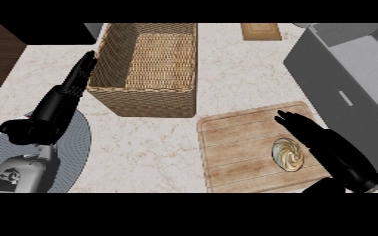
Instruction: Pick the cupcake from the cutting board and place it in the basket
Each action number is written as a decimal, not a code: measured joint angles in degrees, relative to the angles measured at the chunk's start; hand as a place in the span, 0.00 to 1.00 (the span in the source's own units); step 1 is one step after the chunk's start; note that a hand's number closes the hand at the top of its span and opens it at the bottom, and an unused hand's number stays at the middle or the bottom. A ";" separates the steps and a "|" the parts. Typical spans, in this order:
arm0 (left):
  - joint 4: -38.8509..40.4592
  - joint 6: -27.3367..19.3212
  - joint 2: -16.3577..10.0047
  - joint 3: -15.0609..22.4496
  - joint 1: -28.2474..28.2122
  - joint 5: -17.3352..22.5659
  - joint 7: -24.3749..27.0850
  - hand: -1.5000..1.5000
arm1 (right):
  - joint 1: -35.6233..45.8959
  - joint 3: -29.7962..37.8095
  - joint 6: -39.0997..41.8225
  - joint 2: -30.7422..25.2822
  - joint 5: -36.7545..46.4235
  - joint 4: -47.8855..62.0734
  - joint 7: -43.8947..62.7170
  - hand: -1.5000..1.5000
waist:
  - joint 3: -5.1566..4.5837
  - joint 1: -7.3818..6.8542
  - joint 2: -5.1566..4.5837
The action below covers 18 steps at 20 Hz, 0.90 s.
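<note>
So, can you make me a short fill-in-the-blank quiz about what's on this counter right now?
1. The cupcake sits on the wooden ____.
2. The left hand rests open beside the woven ____.
3. The hand nearest the cupcake, fingers straight, is the robot's ____ one.

Missing words: cutting board; basket; right, meaning the right hand.
</note>
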State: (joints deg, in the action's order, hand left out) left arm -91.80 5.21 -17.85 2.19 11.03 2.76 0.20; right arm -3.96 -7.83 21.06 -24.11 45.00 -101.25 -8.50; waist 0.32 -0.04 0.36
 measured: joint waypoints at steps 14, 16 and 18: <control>-0.34 1.95 1.89 -1.91 -0.27 -1.50 0.29 0.50 | 3.56 -0.45 -2.20 3.21 6.26 10.74 -0.96 0.00 | 0.02 -0.02 -0.01; 0.33 2.01 2.27 -2.01 -0.12 -2.15 1.53 0.50 | 3.41 -0.60 -2.33 3.31 6.60 12.04 -1.96 0.00 | 0.09 0.01 0.08; -0.02 1.93 2.69 -1.87 0.31 -2.61 0.24 0.50 | 4.13 -1.20 -2.10 3.86 7.38 13.42 -2.14 0.00 | 0.03 -0.03 0.03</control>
State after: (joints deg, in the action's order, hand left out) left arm -91.82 7.14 -15.16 0.32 11.34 0.16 0.44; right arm 0.17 -9.03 18.96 -20.25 52.38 -87.84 -10.64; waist 0.35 -0.07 0.39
